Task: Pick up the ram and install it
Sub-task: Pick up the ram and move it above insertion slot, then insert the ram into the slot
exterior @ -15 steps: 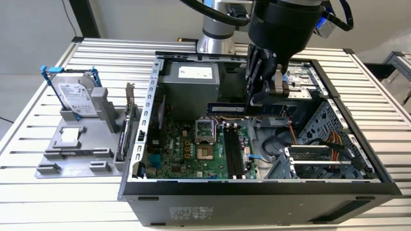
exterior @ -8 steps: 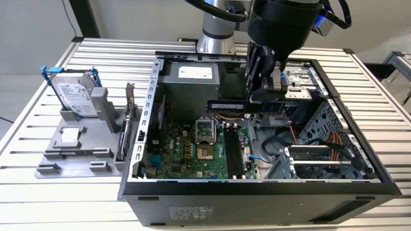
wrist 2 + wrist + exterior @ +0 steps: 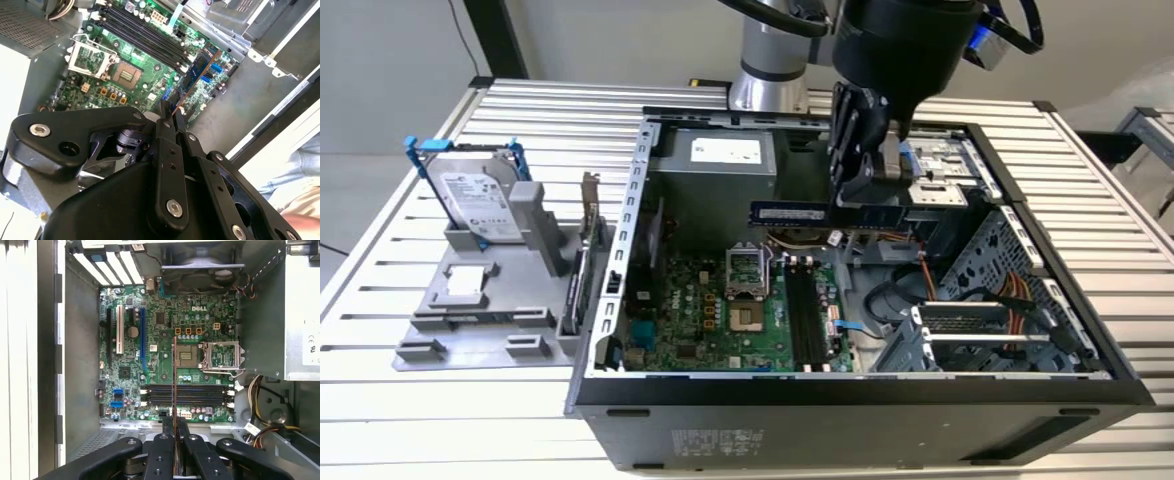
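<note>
The ram (image 3: 790, 213) is a thin dark stick with a pale label, hanging level above the motherboard (image 3: 707, 320) inside the open computer case (image 3: 854, 385). My gripper (image 3: 862, 205) is shut on the middle of it, reaching down from above. In both wrist views the ram (image 3: 174, 380) (image 3: 198, 74) shows edge-on, sticking out from between the black fingers (image 3: 163, 442) (image 3: 165, 131). The long black memory slots (image 3: 187, 395) (image 3: 807, 322) (image 3: 142, 34) lie on the board below it, and the ram stands well clear of them.
Beside the case, at the exterior view's left, a grey fixture (image 3: 480, 300) holds a silver hard drive in a blue bracket (image 3: 474, 195) and an upright card (image 3: 588, 250). Inside the case are the power supply (image 3: 714, 165), the open processor socket (image 3: 220, 355) and loose cables (image 3: 1014, 295).
</note>
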